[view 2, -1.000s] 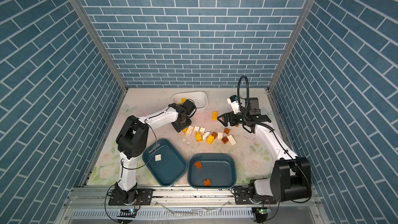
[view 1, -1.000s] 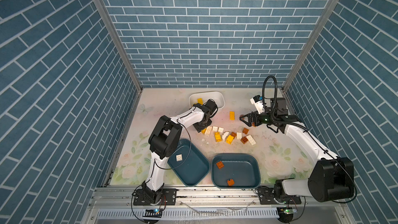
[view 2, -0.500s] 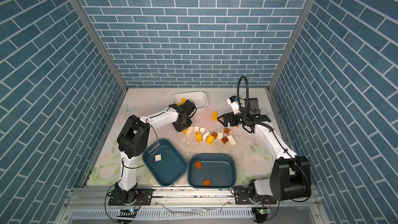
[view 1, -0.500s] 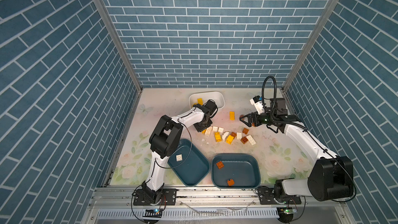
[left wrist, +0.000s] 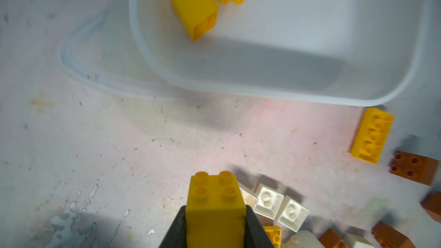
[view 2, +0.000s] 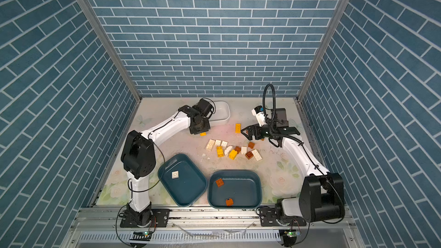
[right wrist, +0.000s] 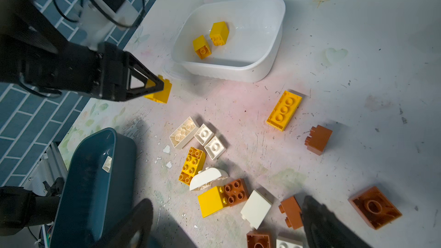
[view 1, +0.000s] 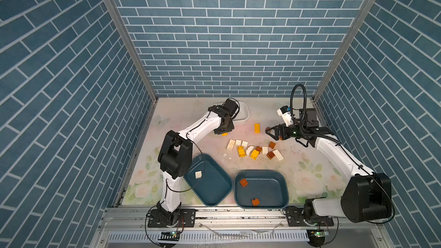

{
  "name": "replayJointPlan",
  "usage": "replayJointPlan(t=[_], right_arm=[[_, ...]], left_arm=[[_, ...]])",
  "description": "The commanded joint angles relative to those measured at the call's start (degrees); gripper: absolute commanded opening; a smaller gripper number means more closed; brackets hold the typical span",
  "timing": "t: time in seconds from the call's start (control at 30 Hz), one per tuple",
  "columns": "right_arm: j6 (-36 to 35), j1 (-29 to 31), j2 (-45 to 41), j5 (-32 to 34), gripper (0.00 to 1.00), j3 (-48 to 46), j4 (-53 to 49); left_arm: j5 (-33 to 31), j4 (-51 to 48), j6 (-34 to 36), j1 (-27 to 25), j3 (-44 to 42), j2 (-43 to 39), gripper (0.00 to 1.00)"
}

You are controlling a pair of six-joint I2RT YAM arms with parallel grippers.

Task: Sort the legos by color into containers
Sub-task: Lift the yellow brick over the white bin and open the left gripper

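While the left gripper (left wrist: pixel 216 223) clamps a yellow brick (left wrist: pixel 214 199) with its studs forward, the white tub (left wrist: pixel 274 72) (two more bricks (left wrist: pixel 193 5) inside) lies near, straight ahead of it. The right gripper (view 1: pixel 270 132) hovers farther from the tub beside the pile (view 1: pixel 255 150), its jaws wide and empty.

Shut in on three sides by walls (view 1: pixel 226 44) of teal brick pattern with white joints, meeting at two slanted metal posts (view 1: pixel 124 36). Floored with a pale mat (view 1: pixel 265 108), printed with faint flowers (view 1: pixel 140 190), a butterfly (view 1: pixel 160 120), a heart (right wrist: pixel 336 54) and a star (right wrist: pixel 321 1); scuffed, scratched, flecked dark, tinged pink mid-way. Edged in front with a metal rail (view 1: pixel 238 218). Evenly lit, soft shadows.
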Motion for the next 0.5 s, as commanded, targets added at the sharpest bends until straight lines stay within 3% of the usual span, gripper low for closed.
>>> replayJointPlan(t=[0.0, 0.17, 0.47], right_arm=[[0.5, 0.1, 1.1, -0.3, 0.97, 2.4, 0.9], [1.1, 0.1, 1.6, -0.6, 0.97, 3.3, 1.5], [1.4, 0.1, 1.5, -0.4, 0.97, 3.7, 1.1]], left_arm=[[-0.5, -1.8, 11.6, 2.3, 5.2, 0.3, 0.26], [2.7, 0.3, 18.8, 4.9, 13.9, 6.1, 0.26], [6.5, 4.6, 22.5, 7.8, 25.3, 19.0, 0.26]])
